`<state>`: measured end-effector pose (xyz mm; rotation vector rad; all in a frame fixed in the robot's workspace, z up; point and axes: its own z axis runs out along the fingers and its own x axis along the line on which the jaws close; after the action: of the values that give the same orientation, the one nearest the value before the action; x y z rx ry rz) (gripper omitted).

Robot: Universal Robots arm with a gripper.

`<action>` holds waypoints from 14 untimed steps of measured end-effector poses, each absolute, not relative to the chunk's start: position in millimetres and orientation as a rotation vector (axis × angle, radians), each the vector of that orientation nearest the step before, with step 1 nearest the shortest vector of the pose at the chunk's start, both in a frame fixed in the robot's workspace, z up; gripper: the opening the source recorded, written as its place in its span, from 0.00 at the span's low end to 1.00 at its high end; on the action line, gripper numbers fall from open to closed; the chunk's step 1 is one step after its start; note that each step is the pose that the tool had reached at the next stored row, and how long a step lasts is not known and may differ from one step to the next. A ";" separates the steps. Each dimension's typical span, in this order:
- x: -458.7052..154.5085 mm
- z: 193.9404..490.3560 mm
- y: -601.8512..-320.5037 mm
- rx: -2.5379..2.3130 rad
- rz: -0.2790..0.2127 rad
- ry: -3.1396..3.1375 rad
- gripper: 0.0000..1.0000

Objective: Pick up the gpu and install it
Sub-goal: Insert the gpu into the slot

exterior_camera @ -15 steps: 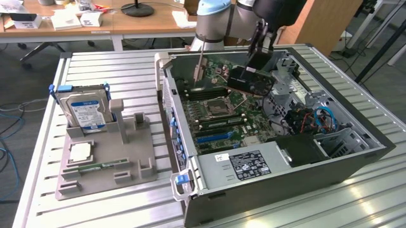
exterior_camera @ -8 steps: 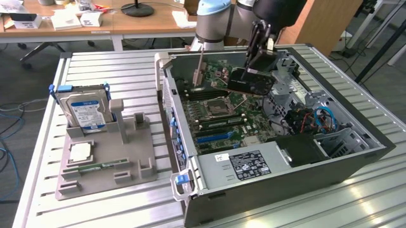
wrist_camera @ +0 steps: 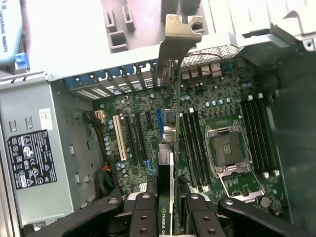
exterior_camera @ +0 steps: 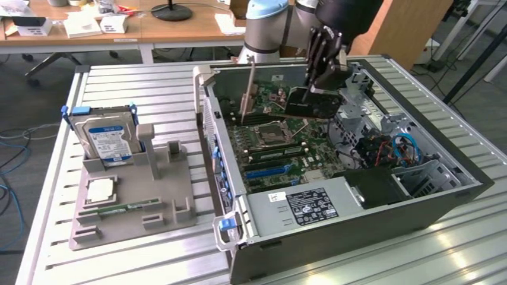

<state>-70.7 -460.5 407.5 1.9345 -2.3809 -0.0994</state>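
Observation:
The gpu (exterior_camera: 310, 103), a thin dark card with a long pale metal end bracket (exterior_camera: 248, 83), hangs tilted above the motherboard (exterior_camera: 277, 148) inside the open computer case (exterior_camera: 357, 237). My gripper (exterior_camera: 325, 82) is shut on the card's upper edge. In the wrist view the gpu (wrist_camera: 167, 163) runs edge-on away from the black fingers (wrist_camera: 143, 217), with its bracket (wrist_camera: 178, 34) reaching past the case's rear slot wall. Below the card lie the expansion slots (wrist_camera: 140, 136) and the bare processor socket (wrist_camera: 227, 150).
A grey parts holder (exterior_camera: 158, 202) on the slatted table at the exterior view's left carries a silver hard drive (exterior_camera: 107, 139), a processor chip (exterior_camera: 101, 190) and a green memory stick (exterior_camera: 123, 209). The power supply (exterior_camera: 305, 205) fills the case's near end. Cables (exterior_camera: 396, 148) lie by the drive bays.

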 end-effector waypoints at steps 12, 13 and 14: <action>-70.7 405.1 -460.5 2.178 -0.086 -2.152 0.26; -70.7 405.0 -460.5 2.197 -0.085 -2.132 0.26; -70.7 405.0 -460.5 2.207 -0.085 -2.121 0.26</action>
<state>-70.7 -460.5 405.0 2.2069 -2.1212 -0.0846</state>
